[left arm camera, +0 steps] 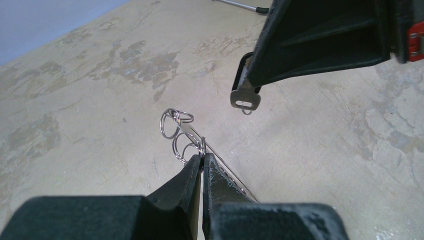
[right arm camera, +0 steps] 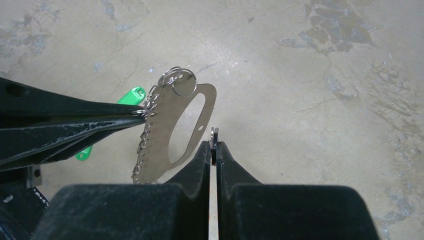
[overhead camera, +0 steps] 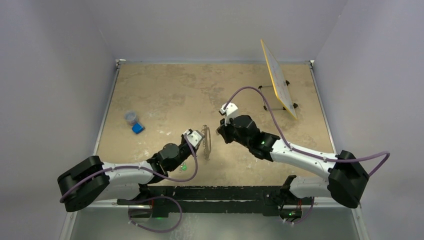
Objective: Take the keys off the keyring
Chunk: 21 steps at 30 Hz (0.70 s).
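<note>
The keyring (right arm camera: 160,131) is a pale flat oval loop with small split rings (left arm camera: 176,131) strung along one side. My left gripper (left arm camera: 202,159) is shut on its ringed edge and holds it upright above the table; the loop shows edge-on in the top view (overhead camera: 206,142). My right gripper (right arm camera: 214,146) is shut on a small silver key (left arm camera: 245,98), whose edge sticks out between the fingertips (right arm camera: 214,134). The key hangs just right of the loop, apart from it in the left wrist view. The grippers face each other at mid-table (overhead camera: 196,139) (overhead camera: 220,132).
A bunch with bright green tags (right arm camera: 131,95) lies on the table under the left gripper, also in the top view (overhead camera: 184,166). A blue block (overhead camera: 138,128) and a small cup (overhead camera: 131,117) sit at the left. A yellow board (overhead camera: 279,80) on a stand is at the back right.
</note>
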Each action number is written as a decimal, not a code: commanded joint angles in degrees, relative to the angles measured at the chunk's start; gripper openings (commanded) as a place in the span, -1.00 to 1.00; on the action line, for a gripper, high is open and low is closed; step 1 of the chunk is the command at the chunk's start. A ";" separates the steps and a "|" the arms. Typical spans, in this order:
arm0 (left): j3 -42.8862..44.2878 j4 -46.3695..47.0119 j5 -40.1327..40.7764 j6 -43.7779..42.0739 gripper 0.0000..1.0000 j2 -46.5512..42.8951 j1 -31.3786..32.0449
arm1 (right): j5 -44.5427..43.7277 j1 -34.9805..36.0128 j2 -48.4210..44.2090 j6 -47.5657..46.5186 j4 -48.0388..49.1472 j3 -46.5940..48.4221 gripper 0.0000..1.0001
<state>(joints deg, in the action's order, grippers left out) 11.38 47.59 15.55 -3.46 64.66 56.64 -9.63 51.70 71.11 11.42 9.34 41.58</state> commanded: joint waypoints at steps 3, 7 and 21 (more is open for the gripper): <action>2.64 8.15 2.99 5.19 -1.00 7.69 -0.12 | -1.77 -0.07 -6.31 -1.27 2.96 -2.22 -1.00; 8.05 9.03 2.53 6.80 -1.00 15.36 -0.19 | -2.61 -0.07 -9.46 -1.52 3.32 -3.53 -1.00; 12.65 9.79 2.19 15.14 -0.15 23.05 -3.42 | -0.45 -0.02 -14.29 -3.73 5.33 -6.43 -1.00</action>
<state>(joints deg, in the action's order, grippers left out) 22.55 56.93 17.15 7.62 89.47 53.91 -10.79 51.70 58.15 9.23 11.25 36.03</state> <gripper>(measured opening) 0.399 0.022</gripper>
